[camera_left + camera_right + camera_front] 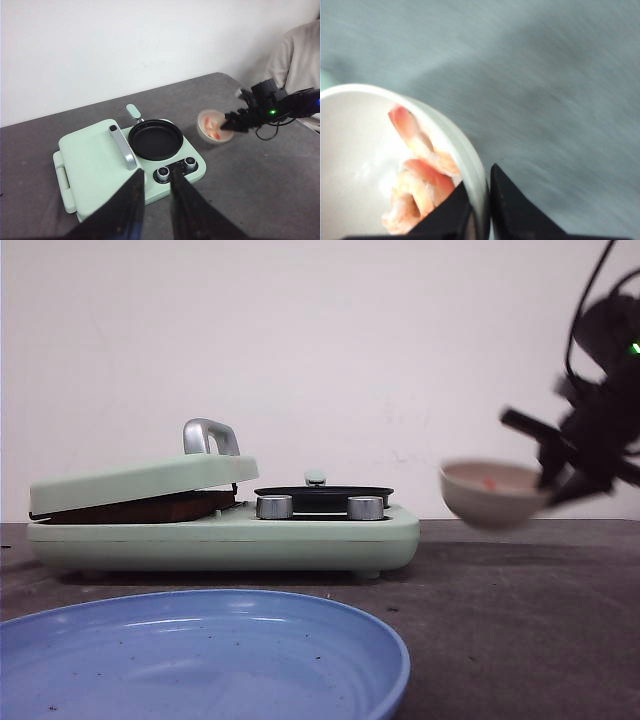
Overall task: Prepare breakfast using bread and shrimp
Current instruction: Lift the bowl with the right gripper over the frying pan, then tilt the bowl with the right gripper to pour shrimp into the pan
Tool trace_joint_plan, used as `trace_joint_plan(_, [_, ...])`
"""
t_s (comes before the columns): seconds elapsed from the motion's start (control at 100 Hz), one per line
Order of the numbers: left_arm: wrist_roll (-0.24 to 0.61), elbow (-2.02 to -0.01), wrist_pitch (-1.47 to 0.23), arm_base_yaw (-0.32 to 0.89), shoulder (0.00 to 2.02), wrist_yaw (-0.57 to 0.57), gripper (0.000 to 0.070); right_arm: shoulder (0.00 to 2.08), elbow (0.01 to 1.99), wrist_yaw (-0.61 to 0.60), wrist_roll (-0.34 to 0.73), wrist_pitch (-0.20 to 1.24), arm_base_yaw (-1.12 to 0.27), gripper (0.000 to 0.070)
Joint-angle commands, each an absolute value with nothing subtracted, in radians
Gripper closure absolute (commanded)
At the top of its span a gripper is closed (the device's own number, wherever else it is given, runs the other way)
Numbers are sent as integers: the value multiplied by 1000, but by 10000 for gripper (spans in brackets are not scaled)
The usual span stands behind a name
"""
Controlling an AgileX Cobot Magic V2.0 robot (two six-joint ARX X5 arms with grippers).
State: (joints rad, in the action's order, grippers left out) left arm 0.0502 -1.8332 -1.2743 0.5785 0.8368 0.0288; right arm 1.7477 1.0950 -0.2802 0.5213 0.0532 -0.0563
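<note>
A white bowl (495,495) hangs blurred in the air to the right of the green breakfast maker (300,540). My right gripper (479,180) is shut on its rim, one finger inside and one outside. Orange-pink shrimp (422,150) lie in the bowl (212,127). The maker's green lid (140,480) is down over a dark brown band; I cannot tell what that band is, and no bread shows. The round black pan (155,139) is bare. My left gripper (157,175) hovers high over the maker's knobs, open a little, nothing between its fingers.
A large blue plate (200,660) lies at the near edge of the dark grey table, in front of the maker. Two silver knobs (274,506) face forward below the pan. A person in a pale top (295,55) sits past the table's right side.
</note>
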Motion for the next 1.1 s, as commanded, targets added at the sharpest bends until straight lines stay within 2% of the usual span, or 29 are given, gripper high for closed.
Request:
trace_joint_plan(0.0, [44,-1851,-1257,584,844,30,689,1715,1143,-282,525,-6,-99,700])
trace_joint_plan(0.15, [41,-1851,-1246,584,845,30,689,1711,1278,-268,467,29,-192,700])
trace_joint_plan(0.35, [41,-1851,-1235,584,848,30,689,1726,1452,-116,306,76,-337,700])
trace_joint_plan(0.55, [41,-1851,-1236,584,849,30,689,1758,1522,14,193,65,-412,700])
trace_joint_plan(0.77, [41,-1851,-1237,584,849,30,689,1787,1525,200,20,5,-467,700])
trace_joint_plan(1.09, [41,-1851,-1237,584,849,41,689,1808,1525,318,-293,-162,-534,700])
